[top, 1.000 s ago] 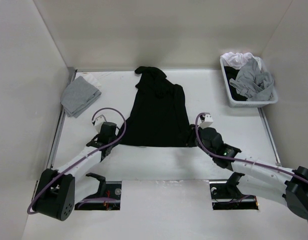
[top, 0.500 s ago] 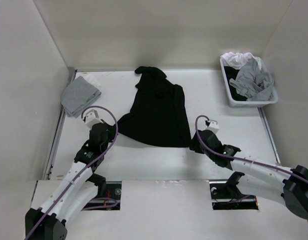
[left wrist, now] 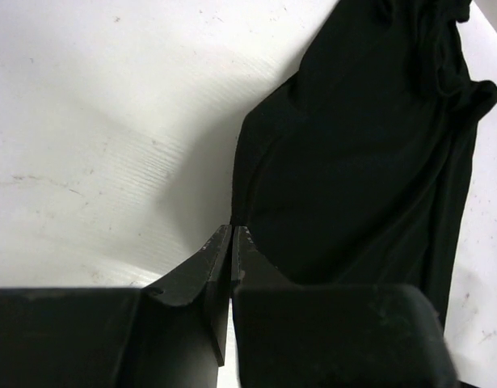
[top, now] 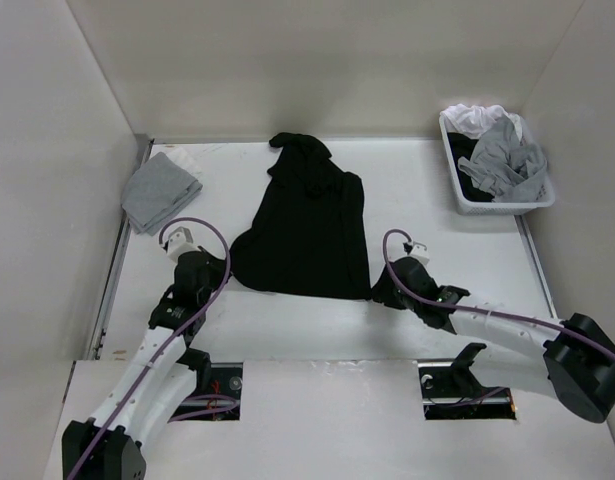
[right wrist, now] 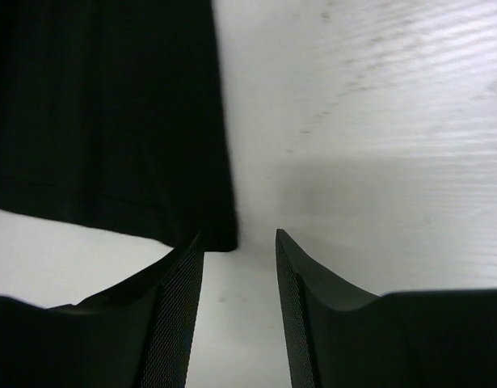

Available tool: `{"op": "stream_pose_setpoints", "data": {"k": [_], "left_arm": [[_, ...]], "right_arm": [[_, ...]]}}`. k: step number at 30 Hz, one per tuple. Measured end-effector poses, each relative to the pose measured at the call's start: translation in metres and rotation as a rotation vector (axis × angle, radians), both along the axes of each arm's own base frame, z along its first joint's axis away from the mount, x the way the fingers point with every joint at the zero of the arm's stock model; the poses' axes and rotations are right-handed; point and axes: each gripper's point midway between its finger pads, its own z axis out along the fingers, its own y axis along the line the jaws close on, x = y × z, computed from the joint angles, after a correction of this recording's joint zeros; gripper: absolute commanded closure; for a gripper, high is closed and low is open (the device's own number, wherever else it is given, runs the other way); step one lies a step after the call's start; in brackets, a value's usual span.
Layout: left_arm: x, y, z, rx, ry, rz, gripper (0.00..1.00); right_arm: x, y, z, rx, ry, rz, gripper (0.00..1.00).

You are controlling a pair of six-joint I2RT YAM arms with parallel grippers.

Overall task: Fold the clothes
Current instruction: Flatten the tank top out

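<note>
Grey cloth [top: 159,193] lay folded at the far left of the counter [top: 297,322]. Next came the left fingers [left wrist: 217,255], pressed tight together on the left edge of the black T-shirt [top: 312,225] and apparently pinching it. The shirt lay mid-counter, collar away from the arms. Just off its lower right corner, the right fingers [right wrist: 182,271] stood apart and empty. A white basket [top: 502,207] of garments sat far right. The step looked like squaring the hem before a fold; the next move would call for the right fingers to take their corner. Since a second earlier, the left hem corner had been dragged up and rounded, and the right fingers had drawn back.
</note>
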Motion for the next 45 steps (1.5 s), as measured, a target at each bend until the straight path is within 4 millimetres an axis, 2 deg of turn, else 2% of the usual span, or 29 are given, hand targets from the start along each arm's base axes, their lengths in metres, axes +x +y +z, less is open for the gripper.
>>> {"op": "stream_pose_setpoints", "data": {"k": [3, 5, 7, 10, 16, 18, 23, 26, 28, 30, 32, 33, 35, 38, 40, 42, 45], "left_arm": [[0.002, -0.003, 0.002, -0.010, -0.010, -0.008, 1.00], [0.003, -0.004, 0.002, -0.013, -0.014, -0.013, 1.00], [0.003, -0.006, 0.002, -0.016, -0.011, -0.017, 1.00], [0.003, -0.007, 0.001, -0.019, -0.007, -0.022, 1.00], [0.003, -0.009, 0.001, -0.025, -0.008, -0.025, 1.00], [0.003, -0.010, 0.001, -0.027, -0.009, -0.025, 1.00], [0.003, -0.011, 0.002, -0.030, -0.013, -0.029, 1.00], [0.003, -0.012, 0.002, -0.030, -0.014, -0.030, 1.00], [0.003, -0.012, 0.004, -0.032, -0.018, -0.031, 1.00], [0.002, -0.013, 0.014, -0.036, -0.032, -0.036, 1.00], [0.001, -0.018, 0.040, -0.049, -0.078, -0.053, 1.00], [0.001, -0.021, 0.062, -0.061, -0.122, -0.063, 1.00], [0.001, -0.026, 0.118, -0.092, -0.239, -0.079, 1.00], [-0.012, -0.028, 0.230, -0.162, -0.479, -0.089, 1.00], [-0.028, -0.023, 0.296, -0.205, -0.624, -0.087, 1.00], [-0.049, -0.012, 0.358, -0.242, -0.770, -0.072, 1.00], [-0.081, 0.008, 0.433, -0.278, -0.946, -0.041, 1.00]], "right_arm": [[0.005, 0.012, 0.007, 0.068, -0.017, 0.020, 0.56], [0.006, 0.015, 0.005, 0.093, -0.014, 0.027, 0.65], [0.005, 0.016, 0.000, 0.101, 0.004, 0.030, 0.70], [0.002, 0.015, -0.008, 0.099, 0.028, 0.023, 0.68], [0.004, 0.017, -0.010, 0.113, 0.029, 0.015, 0.67], [0.006, 0.020, -0.010, 0.122, 0.027, 0.017, 0.72], [0.006, 0.021, -0.014, 0.126, 0.041, 0.022, 0.96], [0.007, 0.020, -0.010, 0.134, 0.031, 0.017, 1.00], [0.009, 0.020, 0.005, 0.155, -0.007, 0.017, 1.00], [0.011, 0.019, 0.032, 0.181, -0.073, 0.023, 1.00], [0.014, 0.020, 0.078, 0.210, -0.175, 0.032, 1.00], [0.016, 0.021, 0.108, 0.230, -0.234, 0.041, 1.00], [0.017, 0.020, 0.182, 0.271, -0.379, 0.054, 1.00], [0.008, 0.010, 0.300, 0.335, -0.596, 0.065, 1.00], [-0.005, -0.002, 0.370, 0.368, -0.721, 0.070, 1.00], [-0.019, -0.016, 0.431, 0.390, -0.830, 0.072, 1.00], [-0.040, -0.041, 0.511, 0.420, -0.970, 0.065, 1.00]]}}
